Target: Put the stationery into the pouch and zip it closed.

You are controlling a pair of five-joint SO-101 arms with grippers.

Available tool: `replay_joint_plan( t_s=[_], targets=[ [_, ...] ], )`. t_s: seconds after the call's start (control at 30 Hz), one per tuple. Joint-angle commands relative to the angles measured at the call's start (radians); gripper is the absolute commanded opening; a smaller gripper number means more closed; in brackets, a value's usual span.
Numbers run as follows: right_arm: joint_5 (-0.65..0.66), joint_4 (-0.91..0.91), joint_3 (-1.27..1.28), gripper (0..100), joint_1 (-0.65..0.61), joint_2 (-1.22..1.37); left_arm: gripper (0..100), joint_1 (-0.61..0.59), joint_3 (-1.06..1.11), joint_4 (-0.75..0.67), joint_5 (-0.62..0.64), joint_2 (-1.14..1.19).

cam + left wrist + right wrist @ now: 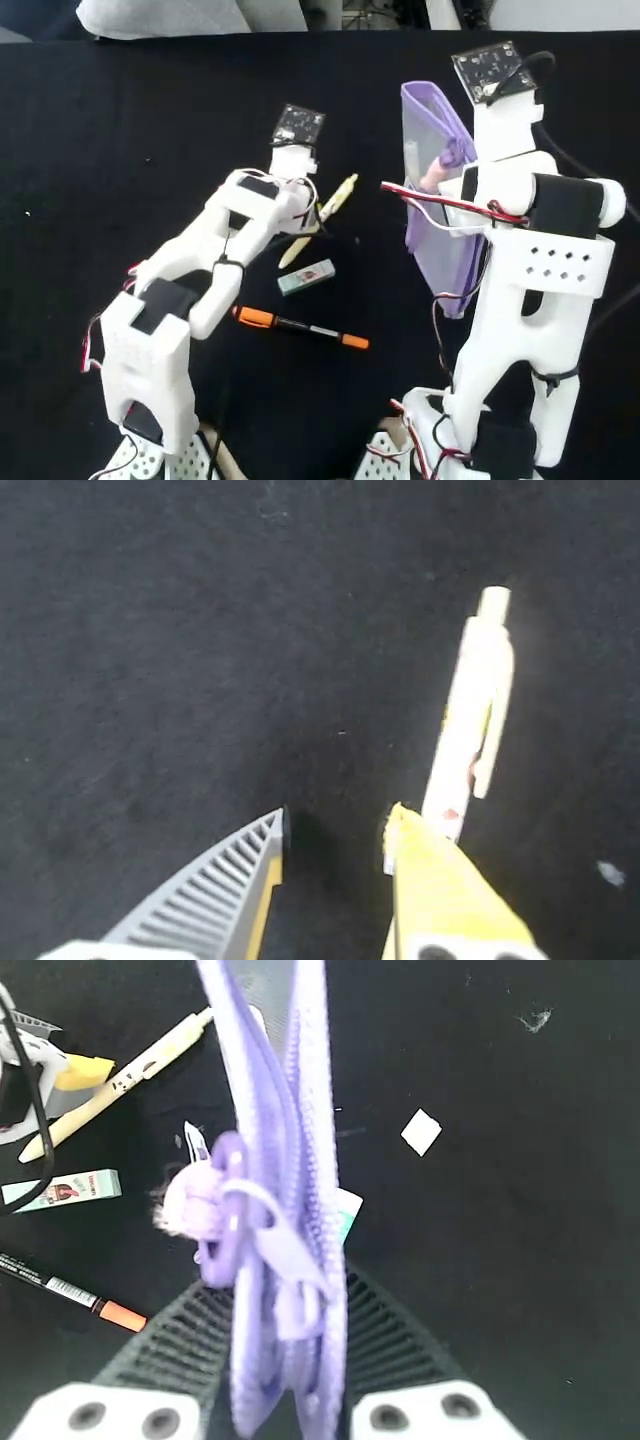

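The job is at the start of the filling step. None of the stationery looks to be inside the pouch (428, 125) yet, though its see-through side is hard to read. The right gripper (285, 1305) is squeezed tight on the pouch and holds it up on its edge above the black table (120, 130). A pink fluffy charm (188, 1200) hangs off the zip (312, 1100). The two zip edges look a little apart at the far end, so the mouth seems partly open, but I cannot tell how far. The left gripper (335, 845) is down low at the table with its fingers partly open, holding nothing. The cream pen (470, 715) lies flat just past it, and the tip of the yellow finger (425, 880) is right at the pen's middle — the pen is beside the gap, not in it. So I think the step in hand is picking up the pen. Next, the left gripper needs to shift sideways so the pen sits between both fingers, then squeeze and lift. After that the pen has to go end-first into the thin mouth of the pouch — that calls for careful aim. The small box (305, 277) and the orange marker (300, 327) lie on the table near the left arm, apart from the pouch, waiting their turn. The zip comes last.
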Motion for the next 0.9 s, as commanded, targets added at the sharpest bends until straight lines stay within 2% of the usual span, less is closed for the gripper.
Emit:
replay_joint_plan(
  t_s=[0.0,0.1,0.27,0.4,0.5,0.7,0.87],
  targets=[
    [0.006,-0.014,-0.048,1.1,0.008,-0.004,18,0.016,-0.102,0.084,-0.009,0.0],
    [0.006,-0.014,-0.048,1.1,0.008,-0.004,18,0.021,-0.134,0.152,-0.009,-0.009],
    [0.003,-0.014,-0.048,1.1,0.006,-0.004,18,0.042,-0.151,0.153,-0.014,-0.06],
    [-0.002,-0.008,-0.048,1.1,0.006,-0.002,18,0.07,-0.17,0.183,-0.141,-0.081],
    [-0.003,-0.008,-0.048,1.1,0.006,-0.002,18,0.065,-0.171,0.215,-0.186,-0.077],
    [-0.043,-0.006,-0.047,1.1,0.006,-0.002,18,0.042,-0.18,0.262,-0.204,-0.091],
    [-0.074,-0.006,-0.047,1.1,0.006,-0.002,18,0.056,-0.156,0.304,-0.206,-0.21]
  ],
)
